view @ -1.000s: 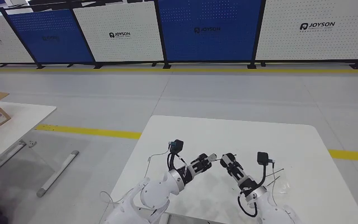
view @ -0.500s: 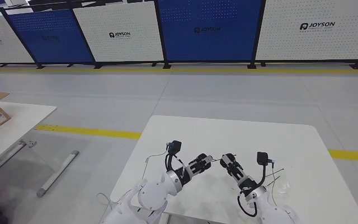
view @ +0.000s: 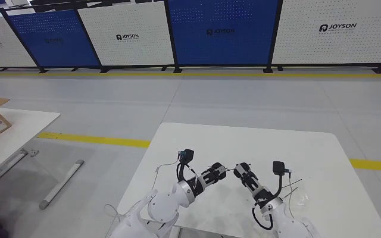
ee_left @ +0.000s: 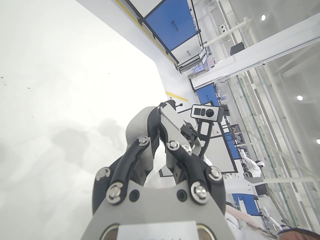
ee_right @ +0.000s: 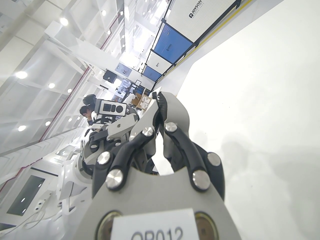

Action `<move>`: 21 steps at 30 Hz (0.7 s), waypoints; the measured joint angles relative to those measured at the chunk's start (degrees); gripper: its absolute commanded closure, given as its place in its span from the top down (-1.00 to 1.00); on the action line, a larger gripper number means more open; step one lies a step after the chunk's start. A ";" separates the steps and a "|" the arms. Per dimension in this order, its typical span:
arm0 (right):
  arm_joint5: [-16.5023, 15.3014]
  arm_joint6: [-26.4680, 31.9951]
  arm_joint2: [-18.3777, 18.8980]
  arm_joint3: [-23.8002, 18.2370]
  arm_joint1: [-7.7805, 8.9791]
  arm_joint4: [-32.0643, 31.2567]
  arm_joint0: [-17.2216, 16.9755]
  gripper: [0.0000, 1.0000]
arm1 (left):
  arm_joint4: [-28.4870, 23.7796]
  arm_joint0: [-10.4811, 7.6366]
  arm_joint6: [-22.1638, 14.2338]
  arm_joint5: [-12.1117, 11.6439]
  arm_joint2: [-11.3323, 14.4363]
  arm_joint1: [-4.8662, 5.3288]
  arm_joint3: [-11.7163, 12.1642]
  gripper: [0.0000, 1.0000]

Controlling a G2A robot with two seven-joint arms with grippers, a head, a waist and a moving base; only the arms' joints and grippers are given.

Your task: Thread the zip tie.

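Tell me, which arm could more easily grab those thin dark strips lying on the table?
Probably the right: the strips lie beside that arm, and the right tool is nearer them than the left tool, though both tools are shut.

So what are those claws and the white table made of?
Left claw and right claw: pale grey finger shells, smooth with a soft sheen, probably moulded plastic, possibly painted metal. Black links: matte, either plastic or coated metal; I cannot tell which. Round pins: bright and mirror-like, almost surely metal. Table: white, smooth and matte, taking soft shadows; likely laminate or painted board.
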 measured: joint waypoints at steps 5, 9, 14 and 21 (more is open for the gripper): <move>0.01 0.10 0.05 0.04 -0.10 -0.29 0.13 -1.00 | 0.22 -0.10 -0.37 -0.07 0.10 0.02 0.09 -1.00; 0.00 0.03 0.23 -0.10 -0.15 -0.75 0.10 -1.00 | 0.36 -0.16 -0.54 0.19 0.19 0.03 0.01 -0.80; 0.48 -0.12 0.43 -0.43 -0.19 -1.32 -0.16 -1.00 | -0.38 -0.16 -0.24 0.29 -0.15 0.01 -0.10 -0.68; 0.77 0.20 0.47 -0.61 -0.30 -1.92 -0.23 -1.00 | -0.37 -0.12 -0.19 0.22 -0.34 0.04 -0.08 -1.00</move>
